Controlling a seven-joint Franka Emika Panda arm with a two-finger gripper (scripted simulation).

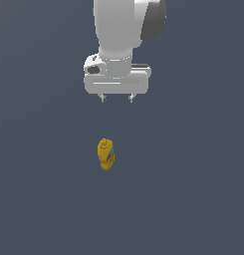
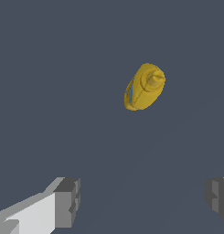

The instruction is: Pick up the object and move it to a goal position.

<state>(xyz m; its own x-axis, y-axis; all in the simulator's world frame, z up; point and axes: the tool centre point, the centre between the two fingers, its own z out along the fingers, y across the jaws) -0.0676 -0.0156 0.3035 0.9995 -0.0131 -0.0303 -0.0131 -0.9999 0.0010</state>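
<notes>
The object [image 1: 106, 154] is a small lumpy mustard-yellow bottle with a narrower capped top and a bluish-teal patch on its side. It stands on the dark grey floor in the middle of the exterior view. My white gripper [image 1: 117, 98] hangs well above it, a little toward the exterior view's right, with its two fingertips apart and nothing between them. In the wrist view the object [image 2: 144, 87] shows from above, cap toward the camera, away from the gap between my fingers [image 2: 66, 202].
Only the flat dark grey floor [image 1: 193, 199] surrounds the object. The white arm [image 1: 126, 30] rises out of the exterior view's top.
</notes>
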